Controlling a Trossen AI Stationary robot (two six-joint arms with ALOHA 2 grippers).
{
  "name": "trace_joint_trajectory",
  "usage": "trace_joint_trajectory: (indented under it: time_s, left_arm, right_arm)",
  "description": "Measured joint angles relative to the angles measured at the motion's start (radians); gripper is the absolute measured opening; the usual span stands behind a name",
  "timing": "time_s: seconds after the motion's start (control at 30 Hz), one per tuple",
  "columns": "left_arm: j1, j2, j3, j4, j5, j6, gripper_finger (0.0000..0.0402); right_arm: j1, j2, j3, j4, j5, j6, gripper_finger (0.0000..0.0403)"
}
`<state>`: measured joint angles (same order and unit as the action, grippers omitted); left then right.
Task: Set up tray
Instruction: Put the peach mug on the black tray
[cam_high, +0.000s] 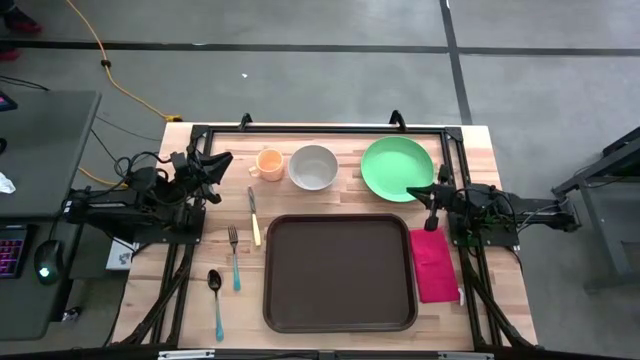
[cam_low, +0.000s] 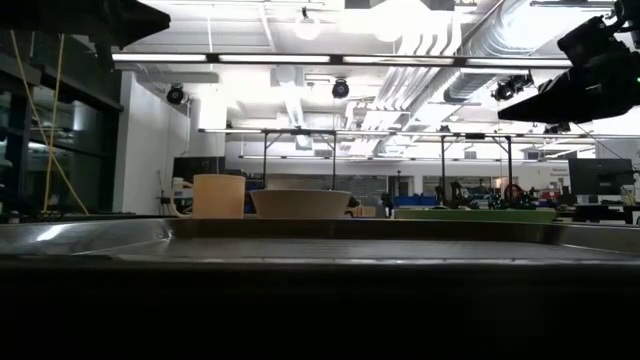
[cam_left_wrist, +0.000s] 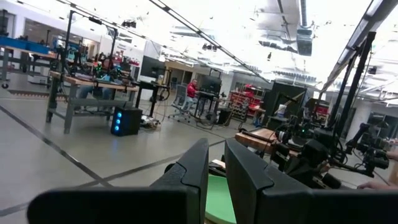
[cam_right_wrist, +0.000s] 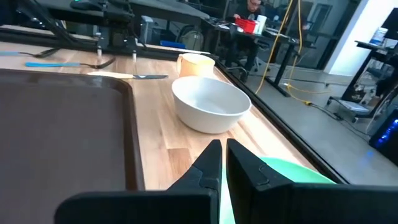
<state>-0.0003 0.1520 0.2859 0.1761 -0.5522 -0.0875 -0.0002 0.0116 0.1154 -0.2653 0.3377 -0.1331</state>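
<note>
Tray: empty, table's middle, near front edge.
Plate: green, just behind tray's far right corner.
Right gripper: fingers pressed together, empty, over plate's near rim.
Left gripper: slightly parted, empty, far left, waiting.
Advice: probably plate first; spread fingers, pinch rim, lift level.

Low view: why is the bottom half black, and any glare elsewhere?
Low view: the tray rim sits right at the lens, dark and blurred, with ceiling lights reflected on its surface. Left wrist view: ceiling lights blow out the upper part. High view: evenly lit, soft shadows only. Right wrist view: the bowl is clear, without glare.
</note>
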Motion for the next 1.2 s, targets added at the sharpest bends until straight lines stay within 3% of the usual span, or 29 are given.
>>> trace_joint_trajectory:
  time_s: [0.27, 0.43, 0.67, 1.2]
  left_arm:
    - [0.0, 0.0, 0.0, 0.0, 0.0, -0.039, 0.0085]
    - [0.0, 0.0, 0.0, 0.0, 0.0, -0.048, 0.0085]
    - [0.0, 0.0, 0.0, 0.001, 0.0, -0.049, 0.0085]
    - [0.0, 0.001, 0.0, 0.009, -0.008, -0.05, 0.0085]
  right_arm:
    - [0.0, 0.0, 0.0, 0.0, -0.006, -0.009, 0.0]
    - [0.0, 0.0, 0.0, 0.0, 0.028, -0.288, 0.0]
    - [0.0, 0.0, 0.0, 0.002, 0.05, -0.386, 0.0]
    - [0.0, 0.0, 0.0, 0.272, 0.075, 0.144, 0.0]
